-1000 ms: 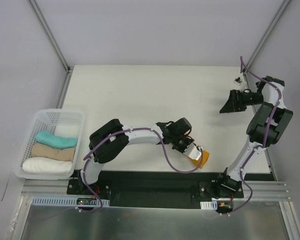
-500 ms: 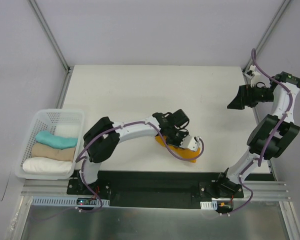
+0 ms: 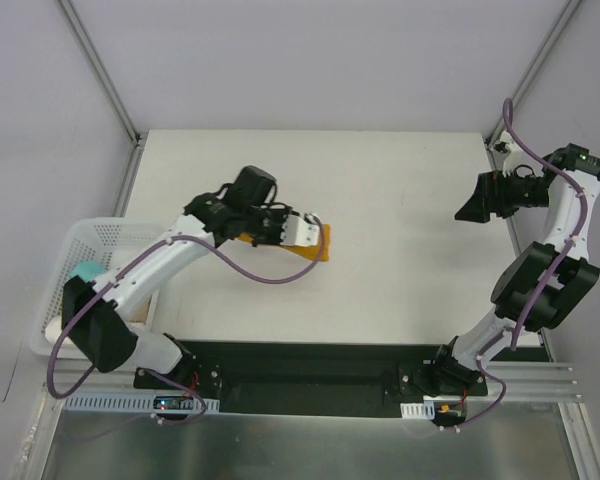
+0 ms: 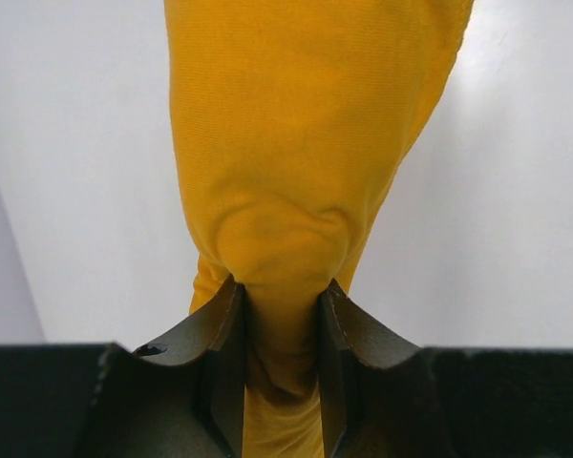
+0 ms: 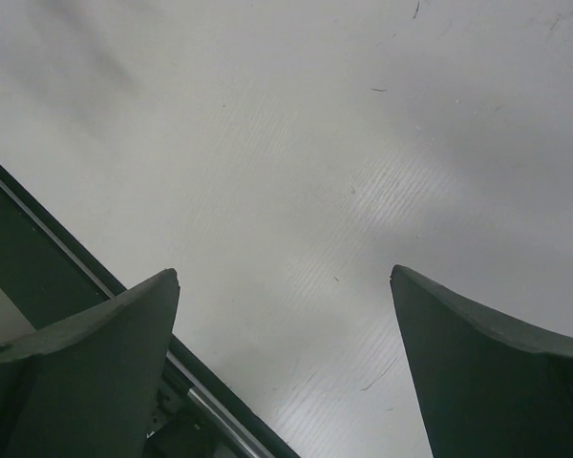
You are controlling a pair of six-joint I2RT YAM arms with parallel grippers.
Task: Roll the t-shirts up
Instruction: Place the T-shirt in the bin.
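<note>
Left wrist view is showing the left gripper (image 4: 282, 286) pinching the t-shirt (image 4: 296, 124): its 2 dark jaws are squeezing a narrow neck of cloth, and the mustard-orange fabric is bulging into a soft rounded fold just beyond them, then widening into a thick, compact bundle. The weave is looking fine and matte, with no print showing, and it is creasing only where the jaws bite. From the top external view, the left arm is reaching across the left half of the table (image 3: 400, 180) with the shirt trailing from the gripper as a short orange wedge; whether its far end is brushing the surface cannot be told. Gripping the bundle near its middle is probably keeping it gathered while it is carried. The white mesh basket (image 3: 80, 232) at the left edge, with a teal roll (image 3: 83, 272) inside, is looking like the likely destination. The right gripper (image 5: 285, 275) is hanging with its jaws spread wide over bare, smooth white board at the far right, holding nothing and well apart from the shirt, seemingly parked out of the way.
</note>
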